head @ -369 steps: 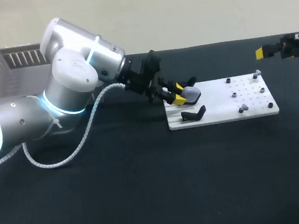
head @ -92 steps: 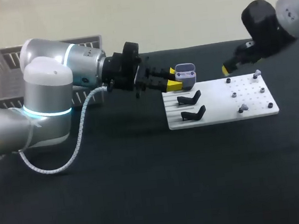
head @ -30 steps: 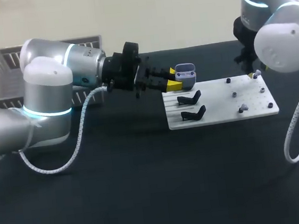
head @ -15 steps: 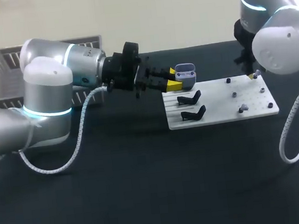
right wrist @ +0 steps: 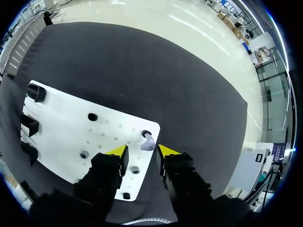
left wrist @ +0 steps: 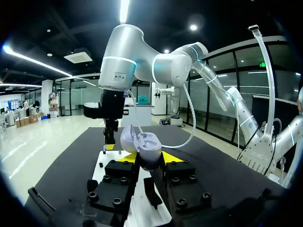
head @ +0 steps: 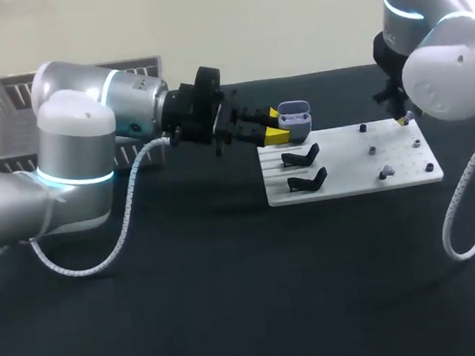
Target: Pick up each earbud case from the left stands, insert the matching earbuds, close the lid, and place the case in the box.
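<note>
— Above the left end of the white board, your left pincer is clamped on the earbud case. The lid stands open, and the case hangs clear of the two black stands below it.

— Does your left wrist camera agree?

— It does. The case sits between both yellow-tipped fingers, which press it from either side, with the open lid leaning to one side of the body. One black stand shows under the pincer, with the board beneath it.

— Where is your right pincer?

— It points down at the board's far right corner. Its fingers stand apart, with a pale earbud upright on its peg between the yellow tips. Neither tip can be seen touching it.

— What else is on your worktop?

— One more earbud sits on a peg on the right half of the board, apart from the other. The grey basket rests at the far left corner of the black worktop, behind your left arm and well apart from the board.
</note>
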`<state>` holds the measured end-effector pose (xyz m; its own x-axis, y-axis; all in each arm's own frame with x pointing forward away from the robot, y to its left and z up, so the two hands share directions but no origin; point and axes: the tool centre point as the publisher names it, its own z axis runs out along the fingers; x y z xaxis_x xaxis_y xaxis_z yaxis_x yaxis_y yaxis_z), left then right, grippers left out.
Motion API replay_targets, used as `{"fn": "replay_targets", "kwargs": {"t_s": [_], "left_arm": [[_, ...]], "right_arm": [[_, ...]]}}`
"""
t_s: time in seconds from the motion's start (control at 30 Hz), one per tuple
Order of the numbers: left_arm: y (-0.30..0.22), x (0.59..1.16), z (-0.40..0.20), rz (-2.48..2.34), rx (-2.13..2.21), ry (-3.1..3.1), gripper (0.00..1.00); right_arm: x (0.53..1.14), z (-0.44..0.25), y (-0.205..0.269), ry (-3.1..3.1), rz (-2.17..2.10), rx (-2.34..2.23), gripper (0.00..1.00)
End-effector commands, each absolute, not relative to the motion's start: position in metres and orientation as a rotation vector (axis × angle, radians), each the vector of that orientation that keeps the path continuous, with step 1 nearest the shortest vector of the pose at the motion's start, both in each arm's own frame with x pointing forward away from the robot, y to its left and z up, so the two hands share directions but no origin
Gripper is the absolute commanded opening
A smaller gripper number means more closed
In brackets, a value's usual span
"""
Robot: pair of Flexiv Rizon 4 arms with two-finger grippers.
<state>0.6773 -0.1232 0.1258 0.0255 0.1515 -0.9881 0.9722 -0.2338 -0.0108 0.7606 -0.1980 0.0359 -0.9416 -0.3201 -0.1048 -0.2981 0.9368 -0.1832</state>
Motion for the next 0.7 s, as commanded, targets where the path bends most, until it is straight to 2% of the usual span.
{"fn": "replay_targets", "kwargs": {"t_s": [0.03,0.7], "left_arm": [[-0.1232,0.6782,0.1259,-1.301,1.506,1.197,0.00],[-0.1232,0.6782,0.1259,-1.301,1.506,1.197,0.00]], "right_arm": [[0.7608,0.0340,-0.1985,2.955,-0.253,-0.470,0.38],[0.7651,0.0282,-0.2000,2.962,-0.248,-0.476,0.34]]}}
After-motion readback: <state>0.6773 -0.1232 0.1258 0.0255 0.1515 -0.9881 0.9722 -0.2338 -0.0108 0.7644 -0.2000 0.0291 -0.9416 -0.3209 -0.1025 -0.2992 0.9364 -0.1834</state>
